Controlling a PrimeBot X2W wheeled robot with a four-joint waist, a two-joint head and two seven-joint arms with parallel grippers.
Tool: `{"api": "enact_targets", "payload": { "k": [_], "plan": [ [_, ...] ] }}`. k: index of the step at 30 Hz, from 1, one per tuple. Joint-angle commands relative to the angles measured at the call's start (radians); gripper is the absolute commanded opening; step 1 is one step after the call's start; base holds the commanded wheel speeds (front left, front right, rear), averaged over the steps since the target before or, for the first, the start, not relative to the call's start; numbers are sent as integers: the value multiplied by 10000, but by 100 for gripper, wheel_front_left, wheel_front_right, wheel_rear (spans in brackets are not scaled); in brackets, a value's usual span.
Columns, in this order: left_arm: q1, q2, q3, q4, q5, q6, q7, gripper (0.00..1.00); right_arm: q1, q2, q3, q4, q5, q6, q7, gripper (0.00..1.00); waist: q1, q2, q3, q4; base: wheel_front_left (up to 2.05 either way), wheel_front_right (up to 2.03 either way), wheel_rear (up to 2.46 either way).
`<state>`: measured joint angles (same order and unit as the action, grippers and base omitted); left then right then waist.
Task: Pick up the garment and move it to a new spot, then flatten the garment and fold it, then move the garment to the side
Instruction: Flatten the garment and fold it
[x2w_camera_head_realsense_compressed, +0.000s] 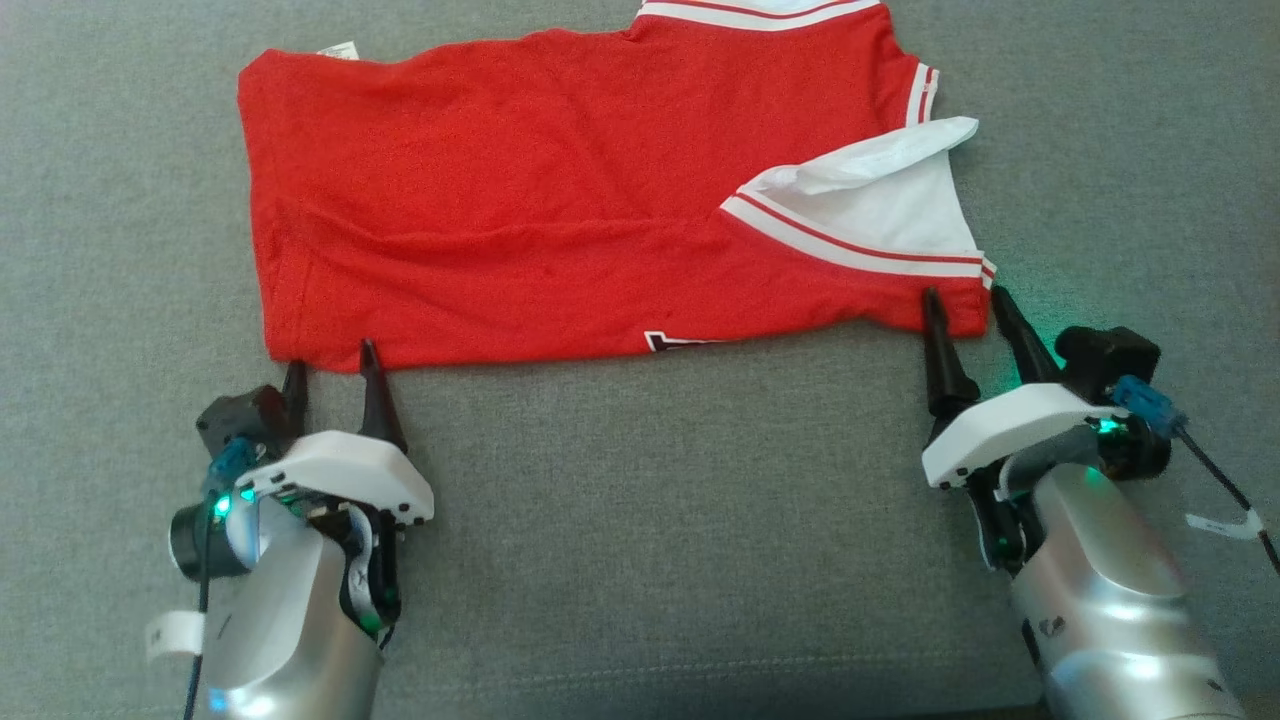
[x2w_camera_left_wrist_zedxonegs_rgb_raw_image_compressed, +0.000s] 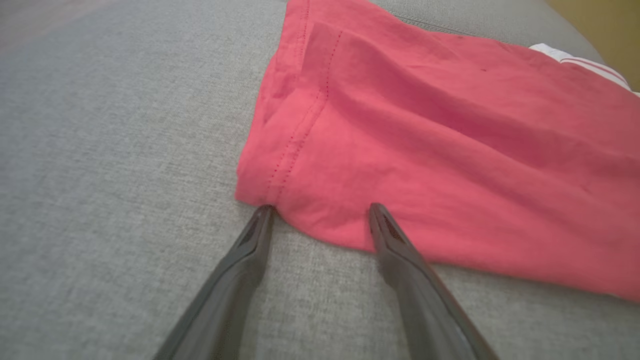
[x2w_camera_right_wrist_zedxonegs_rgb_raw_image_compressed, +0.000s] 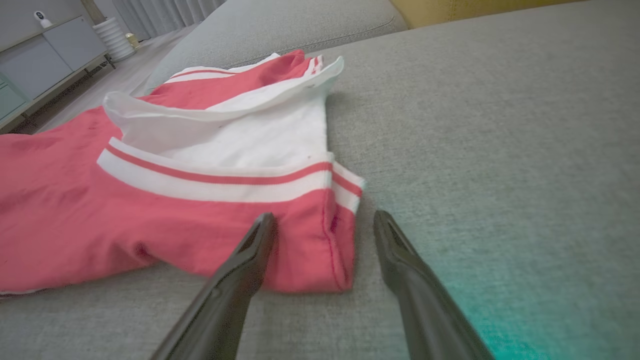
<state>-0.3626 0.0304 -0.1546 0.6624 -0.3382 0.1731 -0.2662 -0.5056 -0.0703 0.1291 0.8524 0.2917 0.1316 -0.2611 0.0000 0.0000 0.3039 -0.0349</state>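
— Left gripper (x2w_camera_head_realsense_compressed: 332, 356): jaws spread wide, nothing between them. Its tips sit at the near left corner of the shirt (x2w_camera_head_realsense_compressed: 520, 200), one just off the hem corner and the other over the edge of the cloth.
— Where's the shirt?
— Red, spread across the grey sofa cushion (x2w_camera_head_realsense_compressed: 640, 520), hem to the left, a few creases. A small white tag (x2w_camera_head_realsense_compressed: 338, 50) pokes out at the far left corner. A black-and-white print (x2w_camera_head_realsense_compressed: 680, 342) peeks out at the near edge, about midway along.
— And the right end?
— A white panel (x2w_camera_head_realsense_compressed: 880, 205) with red-striped trim lies on top of the red, its far flap lifted.
— Right gripper (x2w_camera_head_realsense_compressed: 965, 292)?
— Wide open too, empty. Its tips straddle the near right corner of the shirt, one over the red cloth and the other beside it over the cushion. Cannot tell whether the tips touch the cloth.
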Motion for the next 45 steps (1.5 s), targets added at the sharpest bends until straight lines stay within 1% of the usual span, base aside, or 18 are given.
{"api": "enact_targets", "payload": {
  "k": [1,5,9,11,12,13,14,15,19,22,26,32,35,41,42,43,44,45],
  "plan": [
    [-73,198,308,105,-49,71,45,100,-142,193,354,-77,-99,-9,-7,100,0,0,1,-20,0,0,0],
    [-256,198,432,666,-147,6,45,100,-212,197,661,-131,22,-9,-7,100,0,0,-2,-92,0,0,0],
    [-559,198,425,1657,-383,-16,45,100,-285,198,909,-155,98,-9,-7,100,0,0,-26,-153,0,0,0],
    [-773,198,377,2226,-559,-104,45,100,-308,199,1024,-152,166,-9,-7,99,0,0,-43,-178,0,0,0],
    [-884,198,337,2493,-595,-146,45,89,-319,199,1072,-138,210,-9,-7,81,0,0,-49,-187,0,0,0],
    [-996,198,291,2801,-649,-203,60,52,-333,199,1117,-117,246,-9,-7,46,0,0,-52,-193,0,0,0],
    [-1110,198,241,3087,-692,-254,78,30,-351,199,1160,-87,268,-9,-7,21,0,0,-59,-196,0,0,0],
    [-1219,198,186,3344,-721,-305,93,0,-372,199,1193,-50,286,-9,-7,0,0,0,-67,-195,0,0,0],
    [-1513,198,11,4062,-848,-526,116,0,-438,199,1128,11,344,-9,-7,0,0,0,-205,-165,0,0,0],
    [-1424,198,2,4259,-870,-612,62,0,-298,200,738,-90,325,-9,-7,0,0,0,-615,-147,0,0,0],
    [-864,198,90,3887,-814,-581,50,0,140,194,560,-80,354,-9,-7,0,0,0,-1317,-150,0,0,0],
    [336,298,286,3299,-583,-623,47,0,1021,139,682,-161,616,-9,-7,0,0,0,-2357,-241,0,0,0],
    [857,306,323,2972,-423,-616,47,0,1463,138,783,-171,898,-9,-7,0,0,0,-2643,-244,0,0,0],
    [1406,280,393,2558,-295,-561,46,0,2034,65,830,-288,1265,-9,27,0,0,0,-2816,-185,0,0,0],
    [1437,278,377,2419,-212,-534,46,0,2073,46,798,-325,1294,-9,26,72,0,0,-2799,-177,0,0,0],
    [1430,277,347,2207,-97,-515,46,7,2084,25,759,-373,1309,-9,25,100,0,0,-2741,-161,0,0,0],
    [1400,276,321,1957,21,-491,46,39,2055,3,699,-444,1319,-9,23,100,0,0,-2680,-138,0,0,0],
    [1363,274,306,1701,121,-467,46,99,1993,-29,659,-529,1286,-9,20,100,0,0,-2616,-114,0,0,0]
  ]
}}
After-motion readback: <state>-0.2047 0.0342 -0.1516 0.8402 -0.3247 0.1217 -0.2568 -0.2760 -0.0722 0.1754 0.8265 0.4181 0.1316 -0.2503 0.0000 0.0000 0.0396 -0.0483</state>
